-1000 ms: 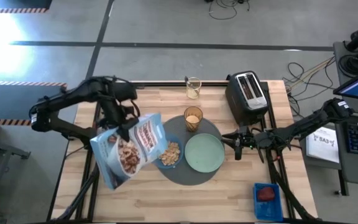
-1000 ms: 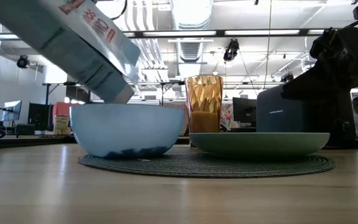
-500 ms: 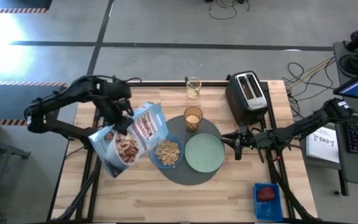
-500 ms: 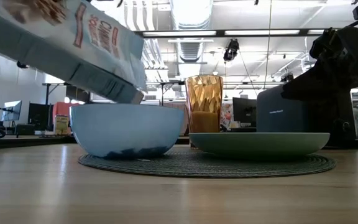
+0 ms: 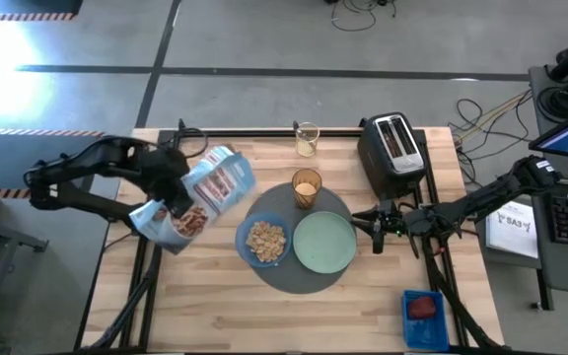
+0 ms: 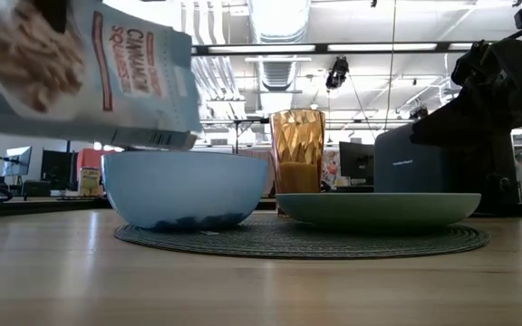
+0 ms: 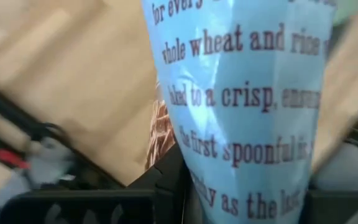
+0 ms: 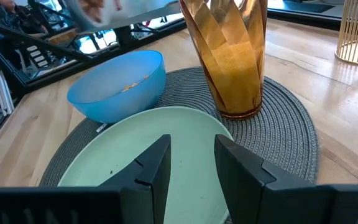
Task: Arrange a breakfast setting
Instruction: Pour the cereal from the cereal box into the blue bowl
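Observation:
My left gripper [image 5: 171, 189] is shut on the blue cereal box [image 5: 205, 189], held above the table's left half, left of the bowl; the box also shows in the low view [image 6: 89, 72]. The small blue bowl [image 5: 264, 240] holds cereal and stands on the round dark-grey mat [image 5: 299, 279] beside the pale green plate [image 5: 324, 243]. The glass of orange drink [image 5: 307, 187] stands on the mat's far edge. My right gripper [image 8: 191, 165] is open and empty at the plate's right rim. The spoon is out of view. My left gripper pinches the cereal box between its two fingers [image 7: 166, 180], toward the box's closed bottom end. The box's narrow printed side [image 7: 229, 155] faces the wrist camera. The box is lifted clear of the table, tilted, its top end toward the bowl.
A black toaster [image 5: 392, 145] stands at the far right. A small pale wire holder [image 5: 307, 138] stands at the far edge. A blue tub [image 5: 423, 316] with something red in it sits at the near right corner. Bare wood lies near the front edge.
My left gripper has gone toward the table's left and far edges with the cereal box. The box's top end has left its place over the bowl, and the box has tipped back from a steep downward slant toward level.

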